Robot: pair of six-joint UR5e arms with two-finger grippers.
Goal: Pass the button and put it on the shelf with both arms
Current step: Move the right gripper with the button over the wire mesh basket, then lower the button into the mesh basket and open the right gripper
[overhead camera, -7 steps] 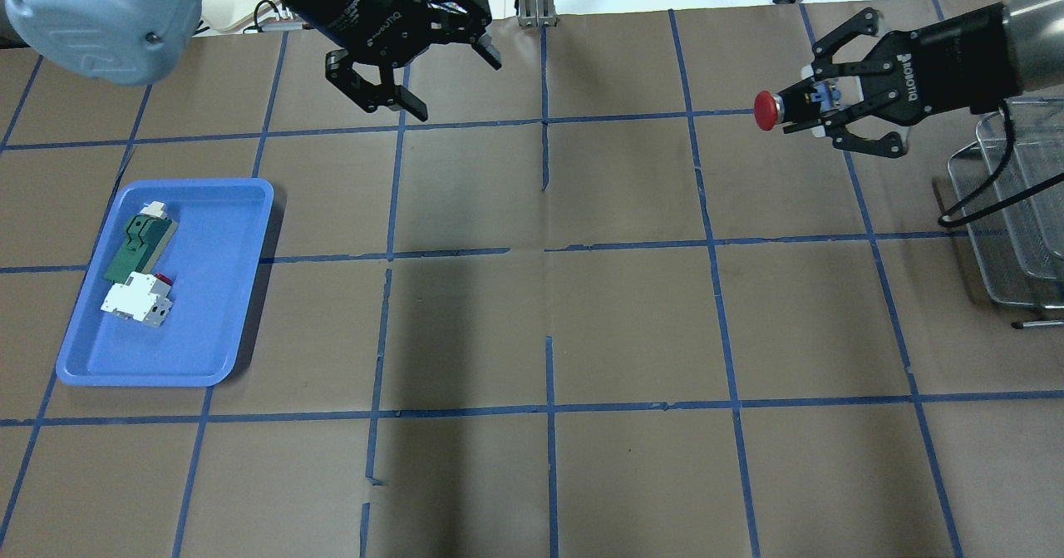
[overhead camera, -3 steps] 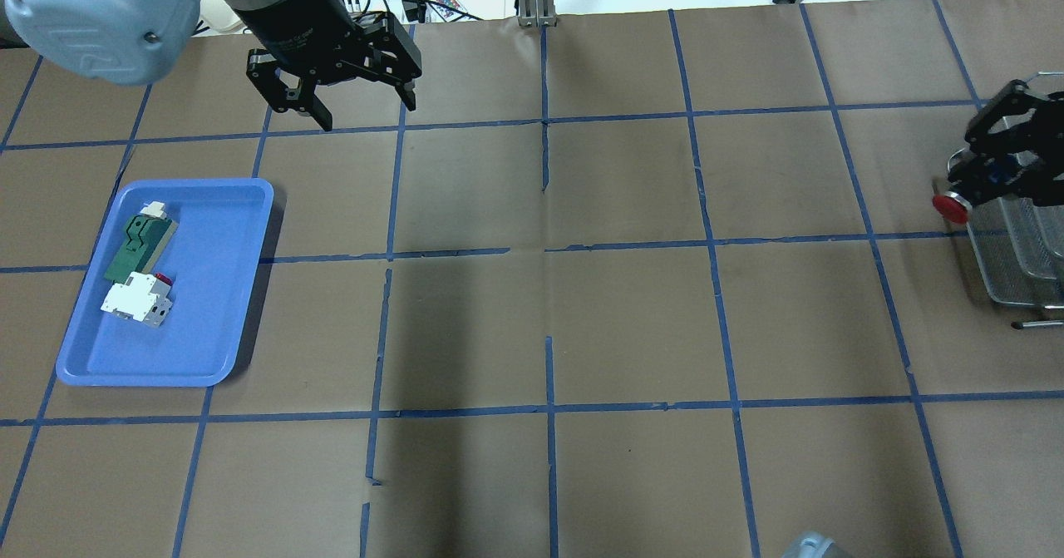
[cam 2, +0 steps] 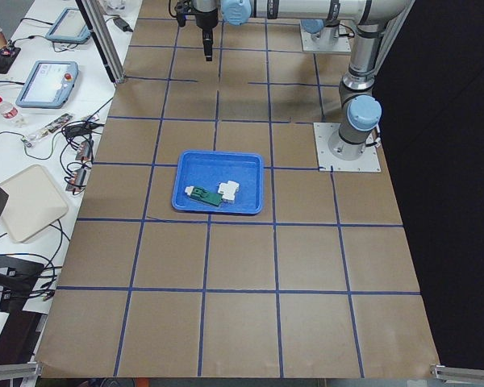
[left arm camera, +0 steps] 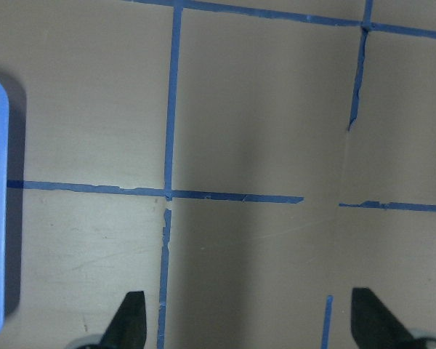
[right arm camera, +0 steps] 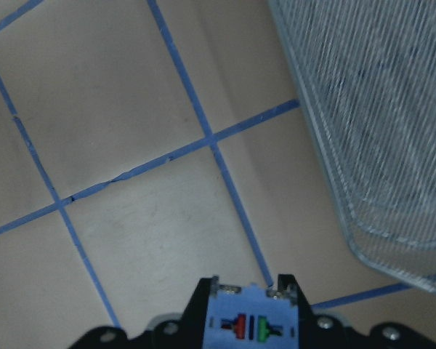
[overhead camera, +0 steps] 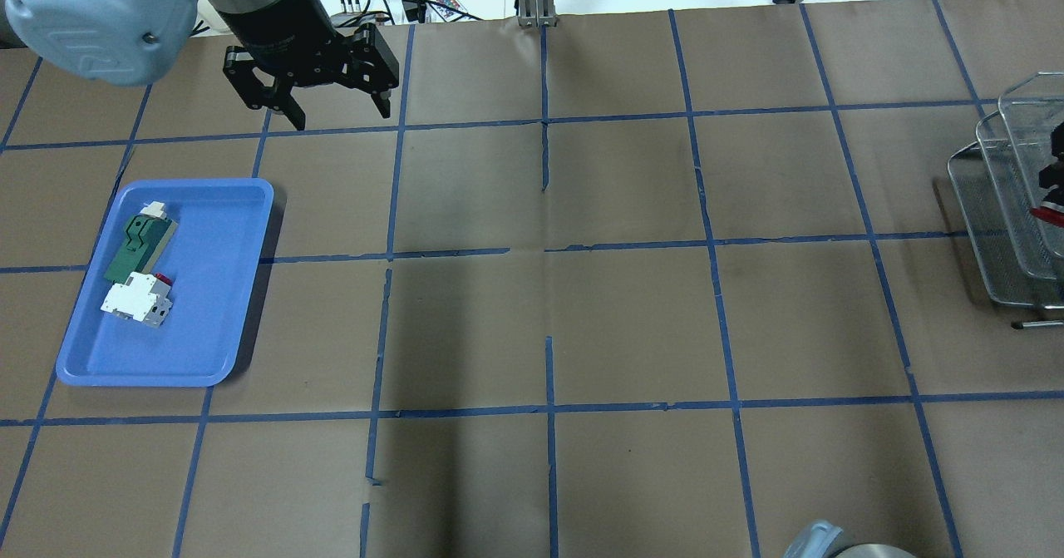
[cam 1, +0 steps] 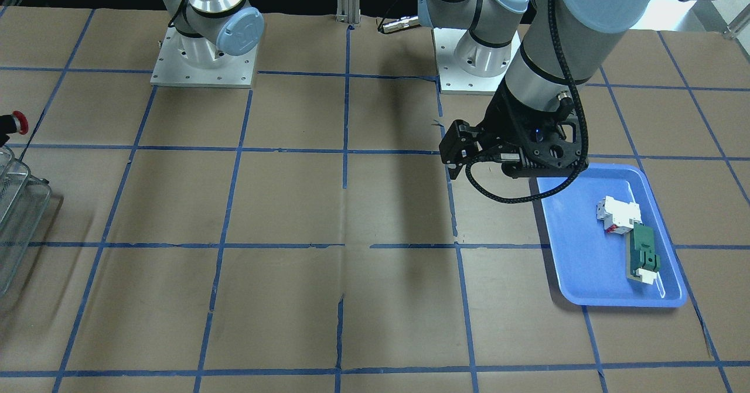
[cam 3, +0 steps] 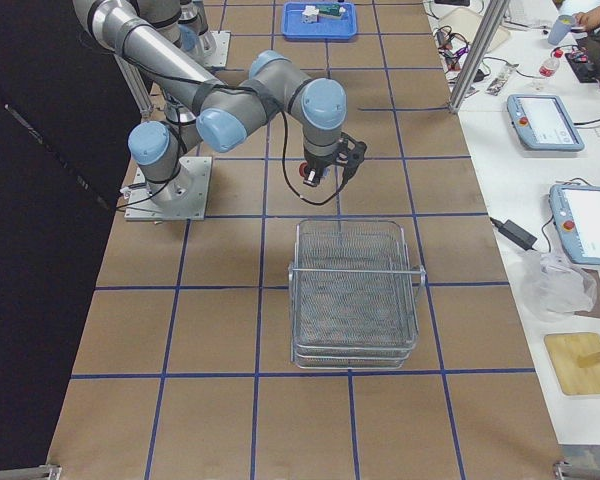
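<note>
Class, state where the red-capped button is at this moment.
In the exterior right view, the button is held in the right gripper above the table on the robot's right side, just short of the wire shelf, not yet in it.

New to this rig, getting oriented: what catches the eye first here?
The right gripper clamps the red-capped button just beside the wire shelf, on the robot's right. Far to its left, the left gripper hangs open near a blue tray holding a green-and-white part and a white-and-red block.
</note>
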